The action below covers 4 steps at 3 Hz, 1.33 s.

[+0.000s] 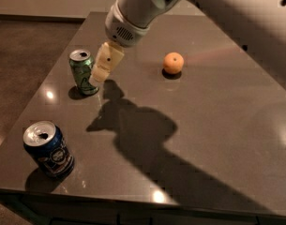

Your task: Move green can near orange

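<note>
The green can (83,72) stands upright on the dark table (208,121) at the left, slim, with pale swirls and a silver top. The orange (173,63) sits to its right, well apart from the can. My gripper (101,72) hangs from the arm at the top of the view, right beside the can's right side, its pale fingers (106,62) pointing down and left. It holds nothing that I can see.
A wider dark blue can (48,149) with a white logo stands near the table's front left corner. The table's left edge is close to both cans. The arm's shadow lies across the middle of the table.
</note>
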### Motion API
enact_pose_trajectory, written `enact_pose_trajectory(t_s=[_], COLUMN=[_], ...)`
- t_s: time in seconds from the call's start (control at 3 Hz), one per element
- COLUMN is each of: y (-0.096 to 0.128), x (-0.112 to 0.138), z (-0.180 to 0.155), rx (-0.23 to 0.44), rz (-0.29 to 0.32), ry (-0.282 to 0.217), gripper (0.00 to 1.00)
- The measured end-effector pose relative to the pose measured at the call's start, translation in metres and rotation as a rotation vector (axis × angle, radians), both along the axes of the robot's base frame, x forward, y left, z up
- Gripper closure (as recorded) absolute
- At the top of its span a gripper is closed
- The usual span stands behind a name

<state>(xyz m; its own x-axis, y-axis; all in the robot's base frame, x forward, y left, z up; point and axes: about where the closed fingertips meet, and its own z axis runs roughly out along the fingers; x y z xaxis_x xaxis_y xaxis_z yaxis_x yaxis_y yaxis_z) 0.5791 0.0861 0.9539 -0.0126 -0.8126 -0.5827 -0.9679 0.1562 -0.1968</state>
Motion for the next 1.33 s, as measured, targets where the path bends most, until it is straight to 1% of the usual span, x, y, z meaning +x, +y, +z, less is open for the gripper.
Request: enact_pose_trajectory(t_s=[0.33, 0.67, 1.0, 1.33], y=[0.032, 0.059, 0.069, 0.073], x=[0.007, 0.019, 0.027, 0.036], z=[-0.007, -0.017, -0.024, -0.036], rx=[0.016, 0.006, -0.008, -0.035], rz=[0.013, 0.016, 0.017, 0.019], ry=[0.005, 0.001, 0.004, 0.008], gripper=[0.00, 0.00, 0.00, 0.00])
